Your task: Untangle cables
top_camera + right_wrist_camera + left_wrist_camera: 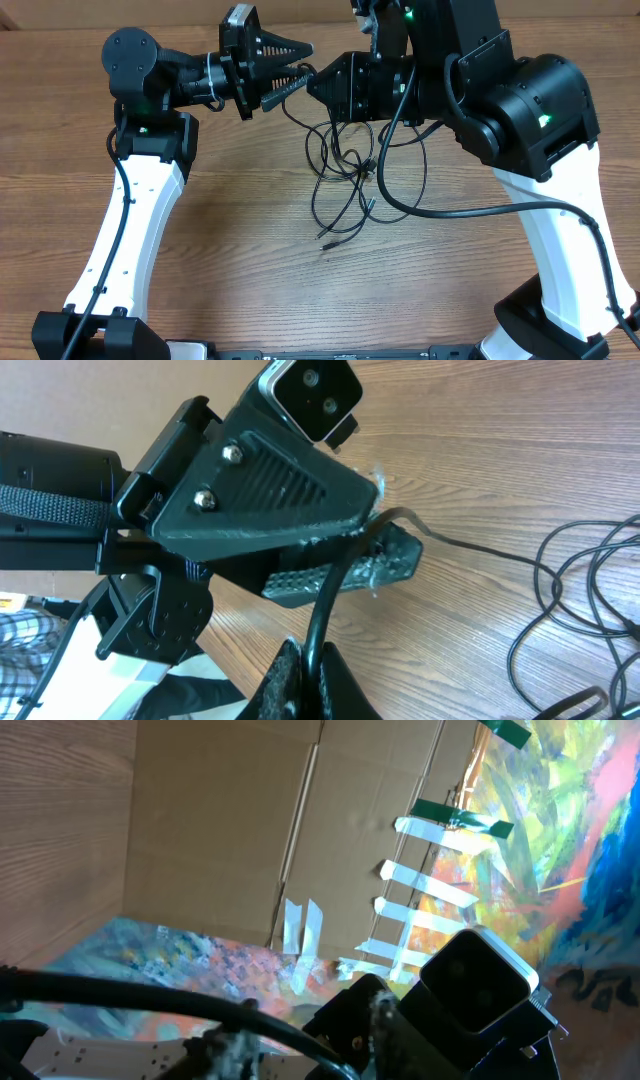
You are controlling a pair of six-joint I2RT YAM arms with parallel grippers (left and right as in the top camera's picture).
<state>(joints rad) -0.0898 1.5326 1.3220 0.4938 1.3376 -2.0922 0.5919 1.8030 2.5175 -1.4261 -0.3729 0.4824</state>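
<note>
Overhead scene: left hand (313, 58) and right hand (318, 88) tip to tip over the far side of the counter (230, 230), raised above the wood.
Cables (342, 160): loose tangle of thin black loops on the counter just below the two hands, plug ends spread toward the near side; one raised strand (398, 516) going up from the pile to the hands.
Right hand: closed on the raised strand, seen in the right wrist view coming out from between its own fingers.
Left hand: jaws narrow around the same strand, a little further along it; still closing, not yet a grip.
Left wrist view: mostly cardboard (220, 830) and painted backdrop (560, 840); no help for judging the grip.
Step in hand: probably separating one cable from the rest, with the strand about to be shared between both hands.
Progress: early, judging by the loops crossed over each other in several places.
Next move, as a judgement: drawing the hands apart along the strand, slowly, with one grip loose enough to slide, and lifting to shake off the crossed loops.
Risk: dragging the whole pile instead of one cable; tightening of a knot at a crossing.
</note>
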